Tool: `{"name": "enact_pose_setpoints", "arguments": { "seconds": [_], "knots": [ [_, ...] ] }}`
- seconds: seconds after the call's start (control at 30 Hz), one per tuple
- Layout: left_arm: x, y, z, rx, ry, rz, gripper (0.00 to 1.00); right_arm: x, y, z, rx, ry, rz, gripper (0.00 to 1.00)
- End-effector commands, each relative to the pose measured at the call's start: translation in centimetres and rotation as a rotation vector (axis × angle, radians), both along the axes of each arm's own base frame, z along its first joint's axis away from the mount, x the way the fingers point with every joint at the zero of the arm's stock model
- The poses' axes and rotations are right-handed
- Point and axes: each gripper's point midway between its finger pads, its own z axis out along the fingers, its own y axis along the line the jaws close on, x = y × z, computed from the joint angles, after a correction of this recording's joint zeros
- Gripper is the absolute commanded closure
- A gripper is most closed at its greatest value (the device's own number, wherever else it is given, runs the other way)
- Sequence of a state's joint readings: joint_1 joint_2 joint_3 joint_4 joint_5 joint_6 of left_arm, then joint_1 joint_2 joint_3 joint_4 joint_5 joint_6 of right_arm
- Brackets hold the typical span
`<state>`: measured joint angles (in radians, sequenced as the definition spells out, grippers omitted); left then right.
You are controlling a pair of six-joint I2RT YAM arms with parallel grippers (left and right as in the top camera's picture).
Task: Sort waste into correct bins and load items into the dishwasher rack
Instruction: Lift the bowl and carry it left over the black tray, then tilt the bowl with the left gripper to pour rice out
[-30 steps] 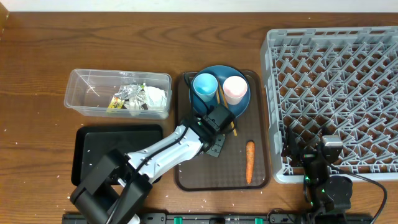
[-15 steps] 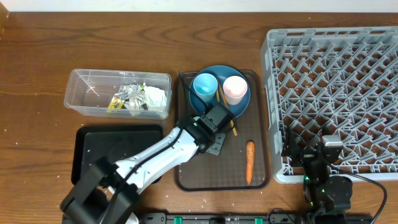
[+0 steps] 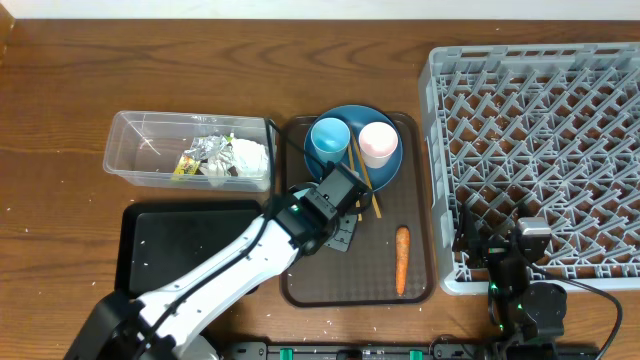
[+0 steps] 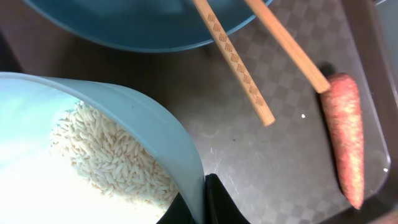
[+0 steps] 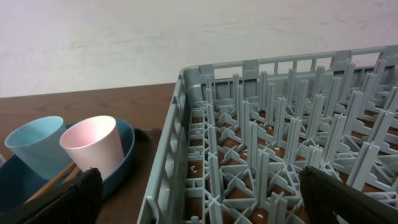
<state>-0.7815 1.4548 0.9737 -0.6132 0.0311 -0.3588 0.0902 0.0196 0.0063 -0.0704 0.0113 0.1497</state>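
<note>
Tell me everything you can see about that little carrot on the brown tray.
The carrot is small, orange and tapered, with dull, slightly rough skin. It lies flat on the brown tray, thick end toward the blue plate and thin tip toward the tray's near edge. One chopstick ends right by its thick end; whether they touch is unclear. No gripper touches it.

A brown tray [image 3: 350,283] lies flat on the wooden tabletop [image 3: 60,110]. A pale wall [image 5: 124,37] rises behind the tabletop's far edge.
</note>
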Motion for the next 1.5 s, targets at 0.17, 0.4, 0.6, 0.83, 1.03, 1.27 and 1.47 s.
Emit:
{"name": "enact_pose_setpoints", "arguments": {
  "seconds": [0.17,0.4,0.6,0.83,1.03,1.27,1.47],
  "knots": [
    [1.6,4.8,4.1,-0.055,-0.048,0.128,0.94,0.0,0.2,-0.2,0.01,0.007,0.008,0.01],
    [2.3,10.8,5.3,-0.087,-0.006,0.27,0.94,0.0,0.2,-0.2,0.01,0.007,0.008,0.01],
    [2.5,12.5,5.8,-0.248,0.067,0.303,0.94,0.0,0.2,-0.2,0.01,0.007,0.008,0.01],
    [2.6,12.7,8.1,-0.543,0.108,0.271,0.94,0.0,0.2,-0.2,0.01,0.007,0.008,0.01],
    [1.7,14.1,8.4,-0.646,0.132,0.287,0.94,0.0,0.2,-0.2,0.01,0.007,0.008,0.01],
    [0.4,14.2,8.5,-0.852,0.133,0.255,0.94,0.0,0.2,-0.2,0.01,0.007,0.008,0.01],
    [0.0,15.6,8.4,-0.991,0.075,0.287,0.94,0.0,0.2,-0.2,0.01,0.007,0.008,0.01]
  ]
}}
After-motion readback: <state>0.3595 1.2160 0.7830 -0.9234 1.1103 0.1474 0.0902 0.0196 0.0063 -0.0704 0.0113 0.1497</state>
